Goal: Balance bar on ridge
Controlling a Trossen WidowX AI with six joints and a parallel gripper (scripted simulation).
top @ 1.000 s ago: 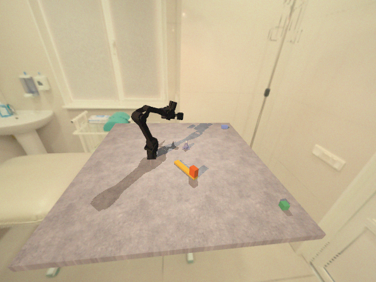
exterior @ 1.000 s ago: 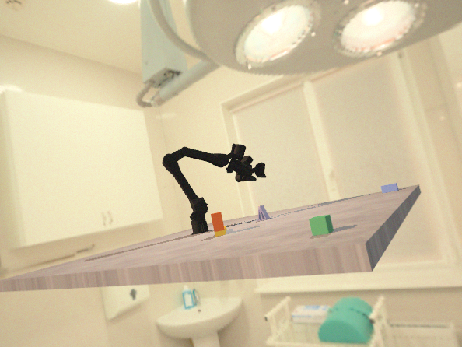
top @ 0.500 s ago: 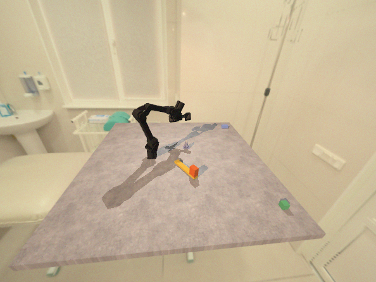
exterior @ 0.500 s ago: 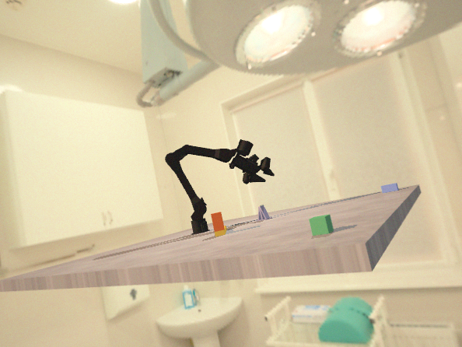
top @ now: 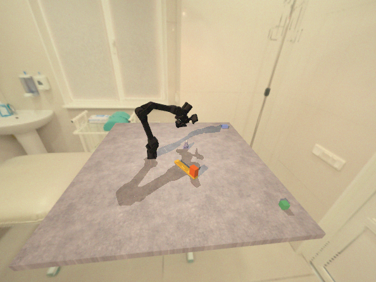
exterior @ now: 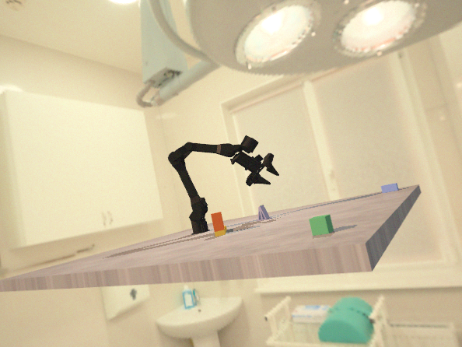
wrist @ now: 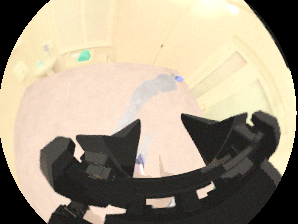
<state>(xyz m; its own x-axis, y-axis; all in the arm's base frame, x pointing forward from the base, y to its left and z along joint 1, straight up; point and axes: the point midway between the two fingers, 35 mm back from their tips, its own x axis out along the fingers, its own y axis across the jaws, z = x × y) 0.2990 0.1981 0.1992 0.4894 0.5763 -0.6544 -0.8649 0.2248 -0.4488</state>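
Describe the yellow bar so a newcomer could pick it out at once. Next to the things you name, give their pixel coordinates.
On the stone-patterned table (top: 133,234) (exterior: 272,253), find the black arm's base; the yellow bar (top: 181,165) (exterior: 220,233) lies flat close by. Unlike the upright lavender ridge (top: 185,145) (exterior: 263,213) and the lone green block (top: 284,204) (exterior: 321,225), it is long, with an orange-red block (top: 194,171) (exterior: 218,222) at one end.

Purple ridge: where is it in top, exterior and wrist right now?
Top: the purple ridge is near center, beyond the yellow bar.
Exterior: right of center, left of the green block.
Wrist: low center, between the fingers in the image.
Shared landmark: blue block.
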